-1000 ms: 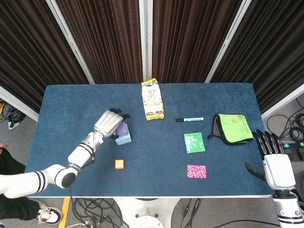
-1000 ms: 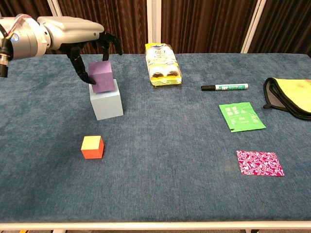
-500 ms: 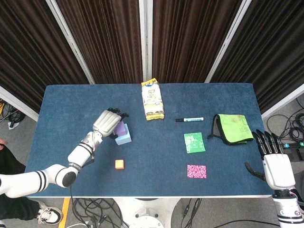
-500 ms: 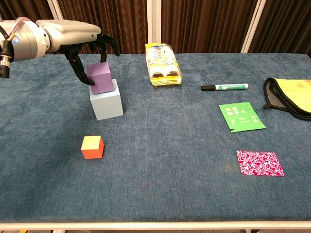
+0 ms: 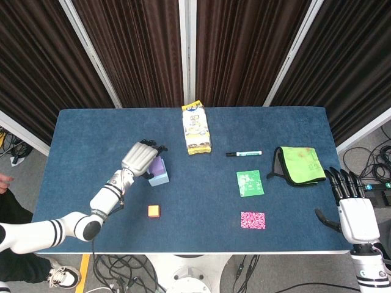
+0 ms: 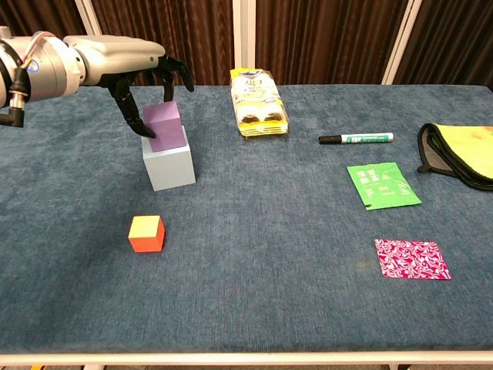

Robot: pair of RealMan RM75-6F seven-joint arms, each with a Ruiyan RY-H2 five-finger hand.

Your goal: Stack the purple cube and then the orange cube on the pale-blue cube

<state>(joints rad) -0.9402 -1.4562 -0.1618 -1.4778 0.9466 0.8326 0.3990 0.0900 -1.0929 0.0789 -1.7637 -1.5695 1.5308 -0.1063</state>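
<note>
Resting on the blue table [image 6: 254, 293], our pale-blue cube [image 6: 169, 165] is the biggest block. Our left hand [image 6: 142, 73] grips the smaller purple cube [image 6: 165, 126], tilted a little on its top. The small orange cube [image 6: 146, 233] sits near, in front. Our right hand [image 5: 354, 210] hangs beside the table, fingers apart, holding nothing.

From overhead, the left hand [image 5: 139, 158] covers only the upper-left part of the purple cube [image 5: 157, 165], leaving most of it in view. The chest picture's right edge cuts off the yellow-green cloth [image 6: 462, 154], and its left edge cuts the left arm. The right hand [image 5: 354, 210] sits at the lower right corner overhead, its forearm cropped. Print on the snack packet [image 6: 257, 102] and green sachet [image 6: 383, 184] is too small to read.
</note>
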